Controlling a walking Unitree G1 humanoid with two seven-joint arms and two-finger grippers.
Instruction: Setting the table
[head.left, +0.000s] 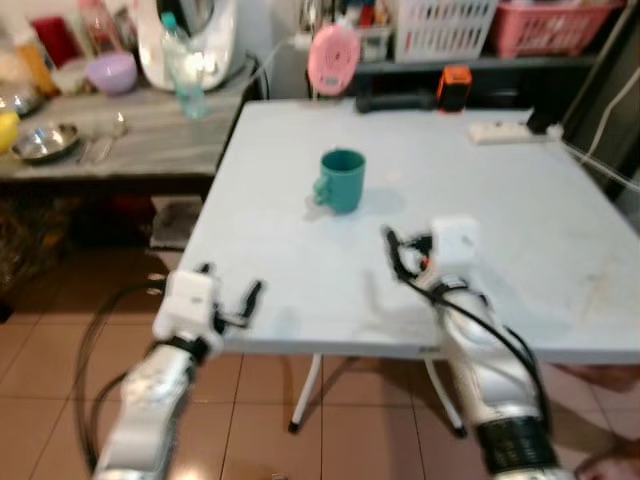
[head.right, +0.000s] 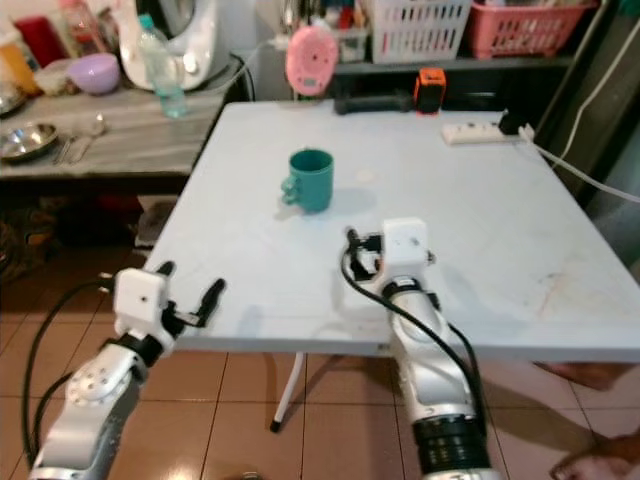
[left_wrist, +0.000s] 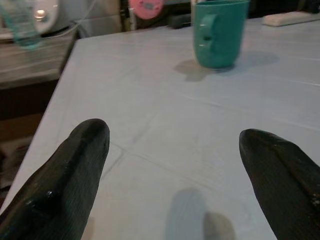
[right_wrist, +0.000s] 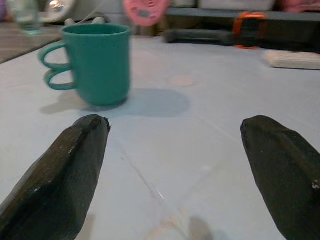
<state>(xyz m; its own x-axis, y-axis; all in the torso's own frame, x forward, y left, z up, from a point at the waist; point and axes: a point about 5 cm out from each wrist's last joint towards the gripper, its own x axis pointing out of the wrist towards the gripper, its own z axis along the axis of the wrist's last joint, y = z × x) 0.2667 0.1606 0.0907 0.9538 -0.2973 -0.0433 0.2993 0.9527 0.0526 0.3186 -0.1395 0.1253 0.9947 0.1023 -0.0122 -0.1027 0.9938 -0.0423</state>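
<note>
The left gripper (head.left: 232, 298) hovers at the near left edge of the pale blue tabletop (head.left: 520, 200), fingers spread apart, holding nothing. The teal glazed mug with a double-loop handle (head.left: 340, 180) stands upright toward the middle of the tabletop, its inside hidden from view. It looks rigid, smooth and breakable; the round body seems the safest hold. The right gripper (head.left: 398, 248) hangs above the tabletop short of it, spread wide, empty.

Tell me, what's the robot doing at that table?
It is setting the table. A green mug stands upright on the pale table. Both grippers are open and hold nothing. The right gripper hovers over the table just short of the mug; the left gripper sits at the table's near edge.
</note>
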